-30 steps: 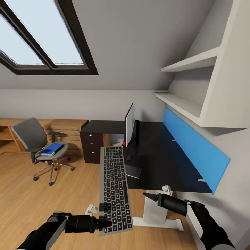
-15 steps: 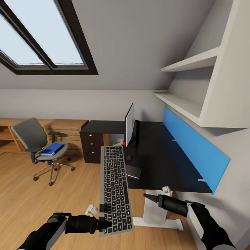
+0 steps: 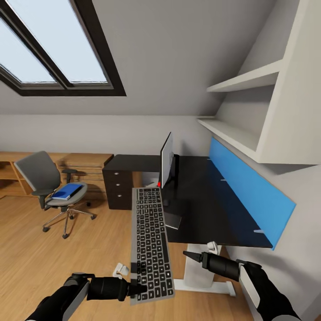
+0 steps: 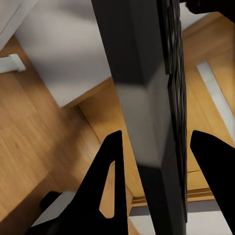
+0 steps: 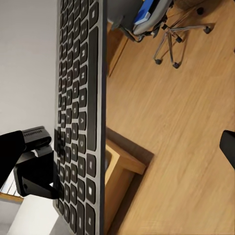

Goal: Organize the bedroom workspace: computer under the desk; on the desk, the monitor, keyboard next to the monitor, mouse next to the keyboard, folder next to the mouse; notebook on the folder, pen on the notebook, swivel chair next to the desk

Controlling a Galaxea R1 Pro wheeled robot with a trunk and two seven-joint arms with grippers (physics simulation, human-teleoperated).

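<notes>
Left tool (image 3: pixel 139 287): clamped on keyboard's (image 3: pixel 150 240) near end — held in the air before table (image 3: pixel 209 209).
Right tool (image 3: pixel 188 255): empty; opening unclear.
Advice: lower flat beside monitor (image 3: pixel 166 161) — level first.

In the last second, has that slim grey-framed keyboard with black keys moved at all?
Yes. The keyboard, shut in the left gripper, has shifted slightly right, toward the black-topped desk, overlapping its near edge more.

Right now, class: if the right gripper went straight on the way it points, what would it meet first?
The right gripper points toward the keyboard held by the left gripper. Its wrist view looks onto the keys, so the keyboard probably comes first, though the gap between them is hard to judge.
</notes>
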